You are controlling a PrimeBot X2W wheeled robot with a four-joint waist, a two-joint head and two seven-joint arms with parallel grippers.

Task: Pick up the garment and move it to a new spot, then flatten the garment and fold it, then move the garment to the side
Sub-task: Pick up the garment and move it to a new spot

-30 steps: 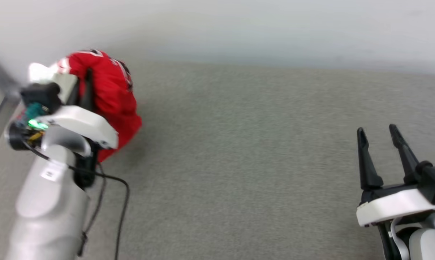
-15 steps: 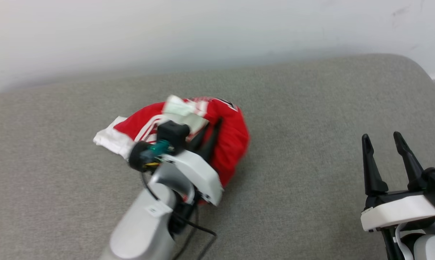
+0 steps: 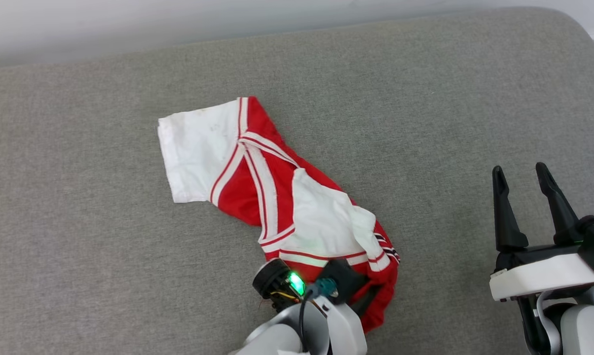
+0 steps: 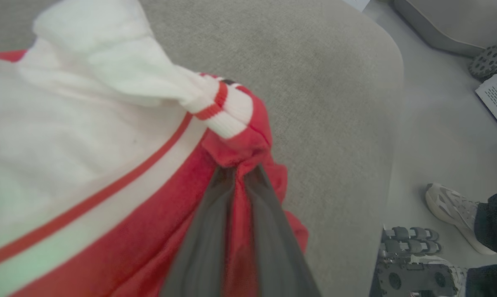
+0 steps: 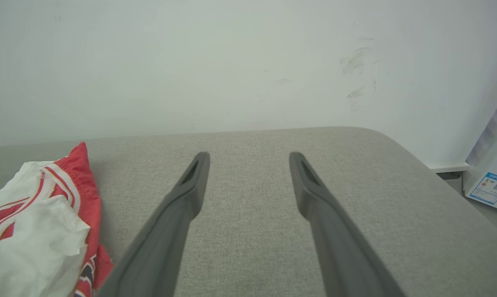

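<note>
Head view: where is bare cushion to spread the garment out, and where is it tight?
Free: the grey cushion between the garment and the open right gripper, and the stretch to the garment's left. Tight: the near edge, where the left gripper pinches red fabric.

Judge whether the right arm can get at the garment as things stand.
Probably yes: the right end effector is open, only bare cushion lies between it and the garment; the left end effector grips its near edge.
</note>
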